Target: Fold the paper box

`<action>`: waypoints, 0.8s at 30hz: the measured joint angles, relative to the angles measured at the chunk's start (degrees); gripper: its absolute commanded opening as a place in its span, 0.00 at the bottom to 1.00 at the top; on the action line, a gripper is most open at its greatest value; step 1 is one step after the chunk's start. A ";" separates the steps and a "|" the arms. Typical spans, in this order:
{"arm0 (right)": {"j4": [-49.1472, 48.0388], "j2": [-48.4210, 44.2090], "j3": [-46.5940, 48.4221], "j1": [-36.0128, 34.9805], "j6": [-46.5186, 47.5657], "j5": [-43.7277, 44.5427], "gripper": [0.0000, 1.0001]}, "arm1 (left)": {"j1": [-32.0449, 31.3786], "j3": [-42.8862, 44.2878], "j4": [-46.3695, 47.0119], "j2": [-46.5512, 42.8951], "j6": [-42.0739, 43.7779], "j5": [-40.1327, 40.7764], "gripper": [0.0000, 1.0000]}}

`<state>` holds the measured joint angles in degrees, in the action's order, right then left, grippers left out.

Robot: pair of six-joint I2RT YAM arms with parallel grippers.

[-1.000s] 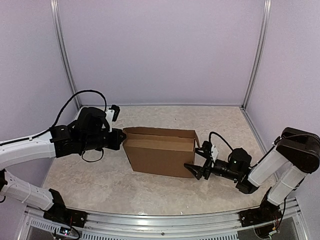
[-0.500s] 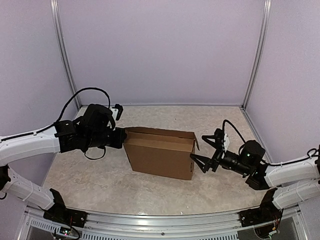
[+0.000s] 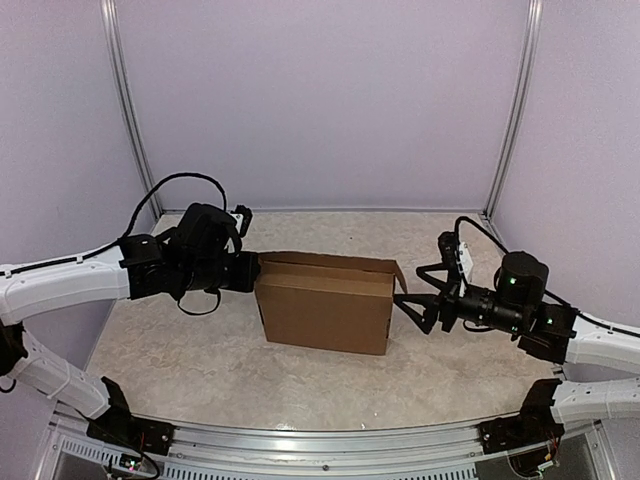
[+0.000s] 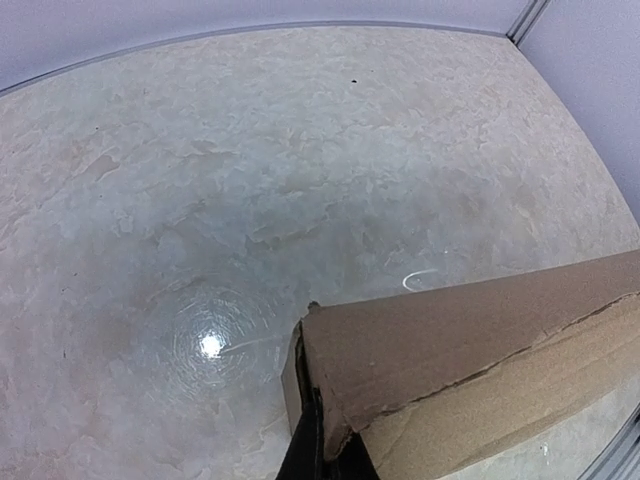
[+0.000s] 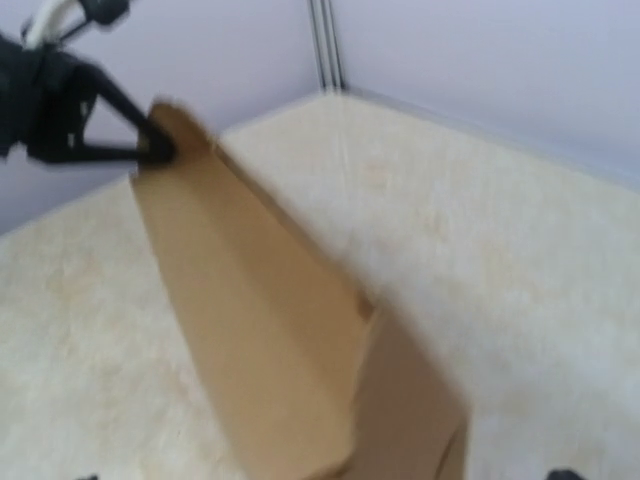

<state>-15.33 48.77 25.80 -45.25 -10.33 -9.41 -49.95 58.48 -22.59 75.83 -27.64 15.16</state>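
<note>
The paper box [image 3: 325, 305] is plain brown cardboard and stands on the table as a half-formed shell, its top flaps up along the back edge. My left gripper [image 3: 250, 272] is shut on the box's left end. In the left wrist view its dark fingers [image 4: 300, 455] pinch the cardboard wall of the paper box [image 4: 470, 350] at the corner. My right gripper [image 3: 412, 292] is open and hovers just off the box's right end, holding nothing. The right wrist view is blurred; it looks along the paper box [image 5: 260, 330] towards the left gripper [image 5: 150, 148] at the far end.
Beige marbled tabletop [image 3: 200, 370] lies all round the box. Lilac walls with metal corner posts [image 3: 505, 110] close in the back and sides. A rail [image 3: 320, 450] runs along the near edge between the arm bases.
My right arm swung up and back, from the box's front right corner to its right end, jaws spreading wider. The left arm and box shifted slightly right.
</note>
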 measured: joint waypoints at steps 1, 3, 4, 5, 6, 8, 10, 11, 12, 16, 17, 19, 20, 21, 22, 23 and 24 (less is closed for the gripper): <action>2.23 -0.59 0.42 0.00 -0.31 -0.02 0.91 | -0.02 0.11 0.04 0.22 -0.59 0.28 0.00; 6.73 -1.73 1.81 0.00 -0.74 0.26 0.88 | -0.13 0.13 0.13 0.42 -1.81 0.83 0.00; 9.22 -2.25 2.82 0.00 -1.07 0.63 0.85 | -0.26 0.13 0.11 0.46 -2.47 1.20 0.00; 12.26 -2.86 4.31 0.00 -1.46 1.20 0.83 | -0.46 0.13 0.04 0.48 -3.26 1.66 0.00; 14.75 -3.39 5.66 0.00 -1.86 1.95 0.82 | -0.72 0.15 0.02 0.52 -4.02 2.08 0.00; 18.99 -4.44 8.41 0.00 -3.04 3.28 0.79 | -1.31 0.44 -0.42 0.70 -5.25 3.04 0.00; 22.71 -5.40 10.69 0.00 -4.44 4.50 0.75 | -2.01 1.16 -1.42 1.11 -6.45 4.22 0.00; 24.09 -5.73 11.45 0.00 -4.96 5.05 0.73 | -2.36 1.53 -1.97 1.36 -6.93 4.85 0.00; 25.44 -5.88 12.11 0.00 -5.55 5.64 0.70 | -2.62 1.95 -2.60 1.55 -7.34 5.25 0.00; 30.69 -4.63 14.60 0.00 -7.41 8.92 0.58 | -3.02 2.84 -3.85 2.21 -8.79 6.58 0.00; 31.91 -3.78 15.63 0.00 -7.82 9.81 0.56 | -3.06 2.93 -3.96 2.32 -9.07 6.78 0.00; 33.66 -1.60 17.99 0.00 -8.50 11.47 0.54 | -3.15 2.95 -4.15 2.34 -9.53 7.26 0.00; 34.69 -0.28 19.52 0.00 -8.72 12.22 0.53 | -3.19 2.97 -4.22 2.34 -9.62 7.41 0.00; 35.32 1.09 21.05 0.00 -8.87 12.79 0.52 | -3.19 2.97 -4.33 2.34 -9.68 7.58 0.00; 35.54 2.19 22.14 0.00 -8.90 13.22 0.52 | -3.19 2.97 -4.44 2.34 -9.68 7.69 0.00; 35.80 3.26 23.19 0.00 -8.90 13.55 0.51 | -3.19 2.99 -4.52 2.36 -9.68 7.82 0.00; 36.04 4.44 24.24 0.00 -8.90 13.79 0.50 | -3.19 3.04 -4.66 2.36 -9.66 7.85 0.00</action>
<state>20.71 53.21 50.04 -45.25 -19.22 4.38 -53.15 61.52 -27.24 78.19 -37.30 23.00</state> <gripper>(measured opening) 0.523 0.005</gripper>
